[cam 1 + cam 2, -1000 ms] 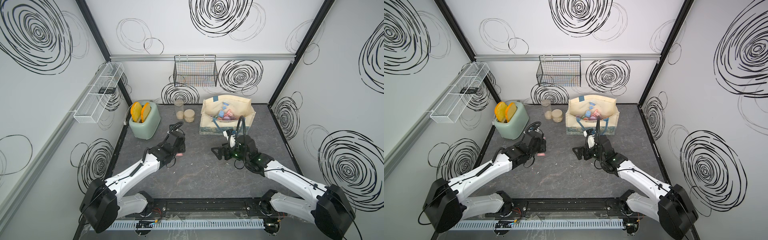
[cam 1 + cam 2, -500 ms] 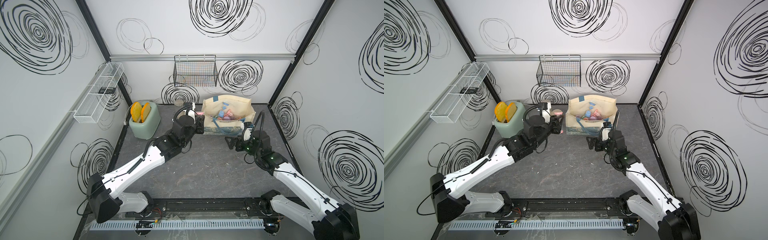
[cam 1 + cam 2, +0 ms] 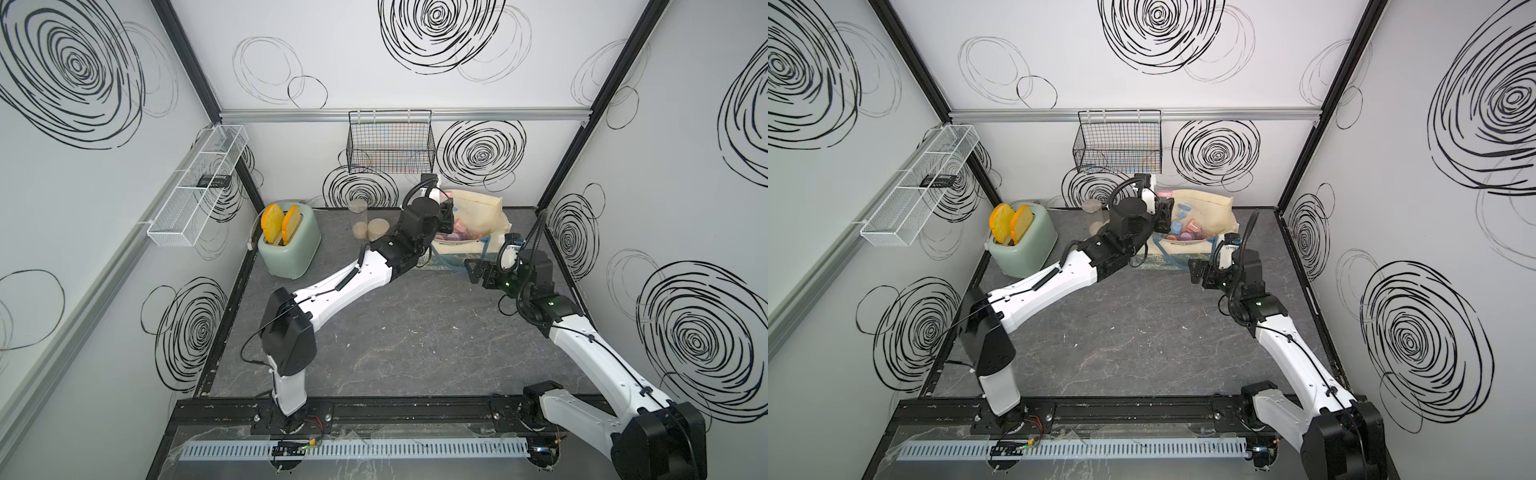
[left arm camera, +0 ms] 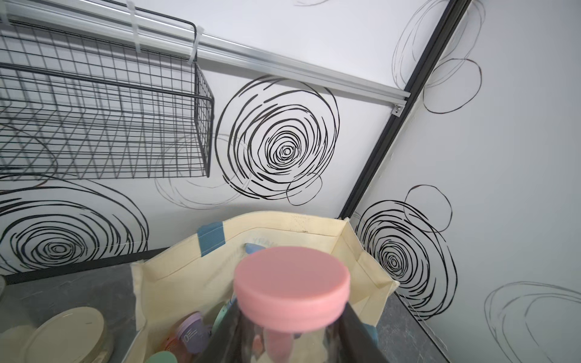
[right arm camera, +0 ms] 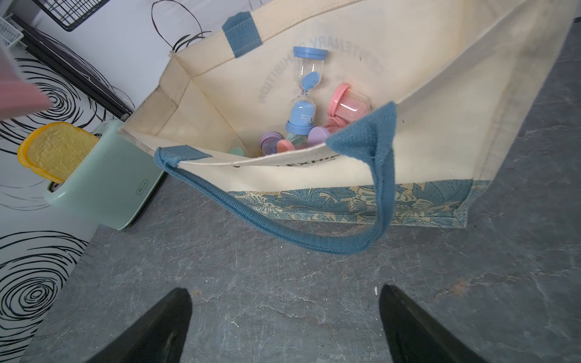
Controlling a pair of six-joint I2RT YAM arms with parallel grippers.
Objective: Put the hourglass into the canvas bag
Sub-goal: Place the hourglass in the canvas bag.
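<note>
Left wrist view shows the left tool [image 4: 292, 341] clamped on the hourglass [image 4: 292, 283], its long axis running out along the fingers, pink cap leading, with the canvas bag [image 4: 188, 273] open just beyond. In a top view the hourglass hangs at the bag's left rim, upper middle of frame, and the mouth lies rightward. The right tool [image 3: 1199, 272], wide and empty, hovers just below the bag.

I work in a lab test cell — a boxed-in tabletop [image 3: 415, 340] with white walls [image 3: 353, 50] printed in black swirls, aluminium framing [image 3: 399, 114], and a black base rail [image 3: 415, 413] I am bolted to, beside a slotted cable duct [image 3: 374, 449].
</note>
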